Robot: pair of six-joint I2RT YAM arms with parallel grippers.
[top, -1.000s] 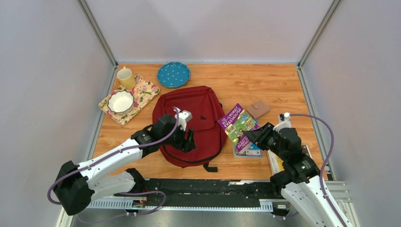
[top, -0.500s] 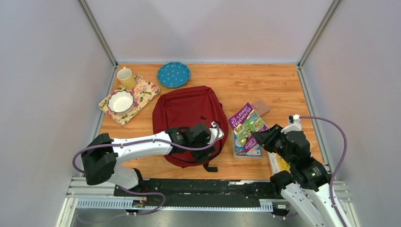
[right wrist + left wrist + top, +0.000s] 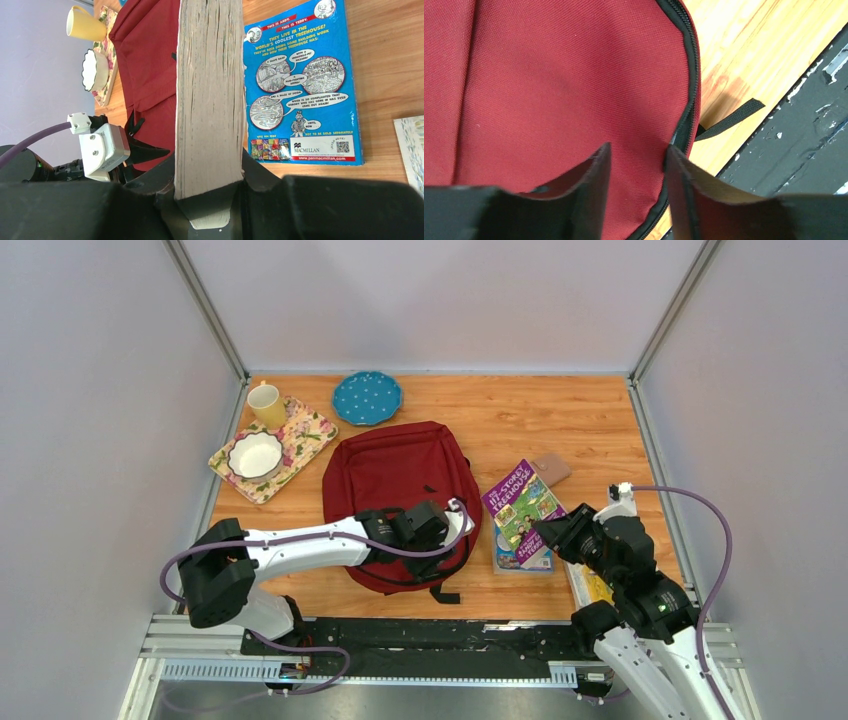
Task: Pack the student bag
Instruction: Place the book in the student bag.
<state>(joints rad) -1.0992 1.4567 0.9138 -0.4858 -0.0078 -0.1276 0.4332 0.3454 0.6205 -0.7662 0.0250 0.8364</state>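
Left wrist view: the left gripper (image 3: 636,155) has its fingers apart, right over the black zipper (image 3: 693,75) on the near edge of the student bag (image 3: 549,75). Right of the bag, the right gripper (image 3: 209,172) squeezes a thick book (image 3: 209,75). A blue book (image 3: 300,85) lies flat beneath the held book.

**Left arm** (image 3: 300,540): white link shells, black joint housings, and a bulky black shoulder block at 8 o'clock in the top view.
**Left cable** (image 3: 35,135): purple, ending in a white plug.
**Wrist camera box** (image 3: 102,147): white, rounded, with small screws.
**Left end effector** (image 3: 636,152): two matte black tapered fingers (image 3: 591,185).
**Right arm** (image 3: 660,665): the same white and black finish.
**Right cable** (image 3: 729,540): purple, arcing at 3 o'clock.
**Right end effector** (image 3: 209,172): broad black fingers.
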